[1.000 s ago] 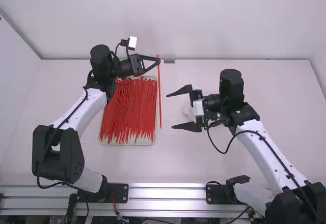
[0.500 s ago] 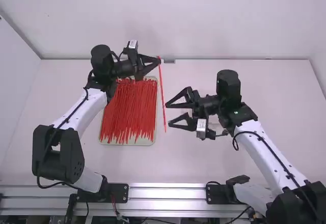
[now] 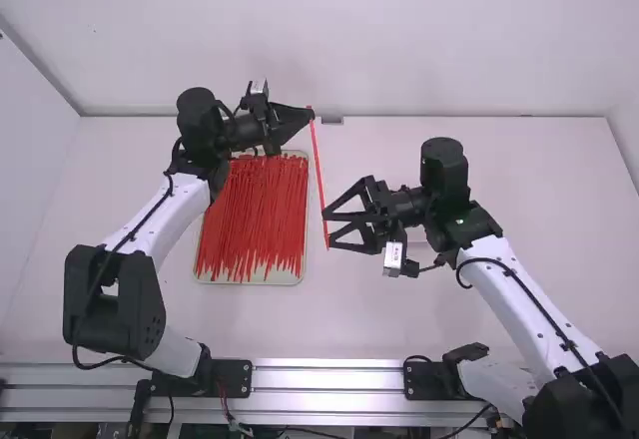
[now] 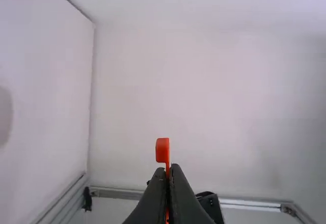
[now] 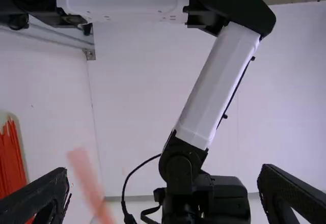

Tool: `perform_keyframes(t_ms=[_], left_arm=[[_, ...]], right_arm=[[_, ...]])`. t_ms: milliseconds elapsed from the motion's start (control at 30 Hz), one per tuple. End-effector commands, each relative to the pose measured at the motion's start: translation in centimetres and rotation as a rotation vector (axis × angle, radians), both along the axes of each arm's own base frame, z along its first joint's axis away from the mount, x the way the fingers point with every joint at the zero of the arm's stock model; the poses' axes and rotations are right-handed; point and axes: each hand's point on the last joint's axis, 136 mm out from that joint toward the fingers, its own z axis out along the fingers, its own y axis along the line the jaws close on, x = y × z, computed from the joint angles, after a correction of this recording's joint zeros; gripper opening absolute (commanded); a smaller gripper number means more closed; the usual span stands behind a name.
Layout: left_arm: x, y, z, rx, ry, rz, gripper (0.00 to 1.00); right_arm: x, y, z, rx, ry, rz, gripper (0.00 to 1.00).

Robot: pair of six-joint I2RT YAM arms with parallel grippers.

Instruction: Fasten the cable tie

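Over a white table, the left gripper pinches a long red plastic cable tie by its head, tail hanging between the wide-open fingers of the right gripper, seemingly ready for grasping.

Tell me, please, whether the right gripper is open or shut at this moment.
Open: the right gripper has its fingers spread wide apart, and in the high view the lower end of the cable tie hangs near their tips.
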Motion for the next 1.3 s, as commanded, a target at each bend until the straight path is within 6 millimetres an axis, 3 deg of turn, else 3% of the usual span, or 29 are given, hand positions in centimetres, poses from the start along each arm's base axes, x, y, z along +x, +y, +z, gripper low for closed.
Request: perform_keyframes(t_ms=[0,233,367,500,633,700,1267], left_arm=[[-0.8,-0.4,1.3,-0.012,-0.012,-0.043,0.02],[-1.9,-1.7,1.2,-0.009,-0.01,-0.102,0.02],[-2.0,-2.2,0.6,0.012,-0.019,-0.104,0.02],[-2.0,-2.3,0.0,0.025,-0.003,-0.106,0.02],[-2.0,-2.3,-0.4,0.029,0.025,-0.103,0.02],[-1.7,-2.3,-0.4,0.029,0.025,-0.085,0.02],[-0.9,-2.0,-0.5,0.026,0.04,-0.034,0.02]], right_arm=[[0.0,0.0,0.9,0.015,-0.031,0.01,0.98],[0.5,-0.4,1.0,0.016,-0.031,-0.008,0.98],[0.2,-0.2,0.9,0.011,-0.017,0.001,0.76],[0.2,-0.2,0.9,0.011,-0.017,0.001,0.67],[0.2,-0.2,0.9,0.011,-0.015,0.002,0.47],[0.2,-0.2,0.9,0.011,-0.015,0.001,0.43],[1.1,-0.2,0.7,-0.003,-0.022,-0.045,0.37]])
